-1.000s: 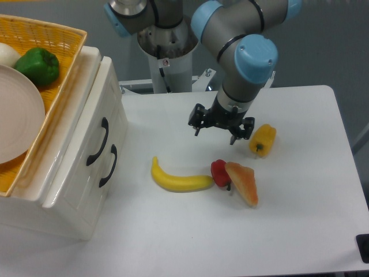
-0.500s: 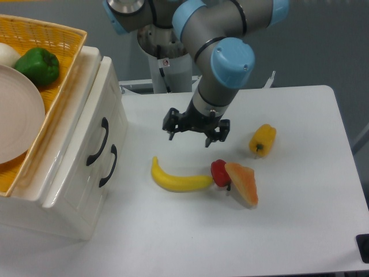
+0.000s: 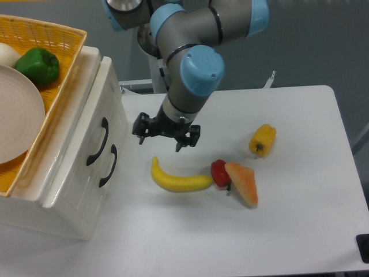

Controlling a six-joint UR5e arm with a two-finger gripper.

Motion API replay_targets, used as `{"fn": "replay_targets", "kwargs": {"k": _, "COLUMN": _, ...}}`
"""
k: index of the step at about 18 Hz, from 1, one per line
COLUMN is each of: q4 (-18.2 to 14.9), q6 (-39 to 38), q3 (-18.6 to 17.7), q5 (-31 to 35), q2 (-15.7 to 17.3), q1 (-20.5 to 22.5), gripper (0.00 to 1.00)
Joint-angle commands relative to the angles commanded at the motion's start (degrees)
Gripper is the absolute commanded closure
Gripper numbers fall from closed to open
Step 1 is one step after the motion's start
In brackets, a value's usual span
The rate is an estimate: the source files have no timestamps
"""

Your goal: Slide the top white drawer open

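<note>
The top white drawer [image 3: 86, 124] is the upper of two glossy fronts on the white cabinet at the left, with a curved black handle [image 3: 98, 142] on it. It looks pushed in, level with the lower front. My gripper [image 3: 165, 136] hangs above the table to the right of the handles, a short gap away. Its black fingers are spread and hold nothing.
A yellow woven basket [image 3: 63, 63] with a green pepper [image 3: 37, 66] and a plate rests on the cabinet. A banana [image 3: 179, 179], a red pepper [image 3: 219, 172], an orange wedge [image 3: 243, 183] and a yellow pepper [image 3: 262, 139] lie on the table. The lower drawer handle [image 3: 108, 165] sits below.
The arm has swung left across the table, carrying the gripper from beside the yellow pepper to a spot near the drawer fronts. Nothing else moved.
</note>
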Motion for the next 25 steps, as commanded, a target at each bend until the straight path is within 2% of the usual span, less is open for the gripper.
{"fn": "replay_targets", "kwargs": {"k": 4, "q4": -2.1, "q6": 0.1, "q3": 0.1, "q5": -0.6, "q2": -0.1, "q1": -0.1, "gripper": 0.00}}
{"fn": "replay_targets", "kwargs": {"k": 8, "q4": -2.1, "q6": 0.2, "q3": 0.2, "q5": -3.7, "q2": -0.2, "q1": -0.3, "gripper": 0.00}}
{"fn": "replay_targets", "kwargs": {"k": 25, "q4": -2.0, "q6": 0.3, "q3": 0.6, "q5": -3.7, "q2": -1.1, "q1": -3.1, "gripper": 0.00}}
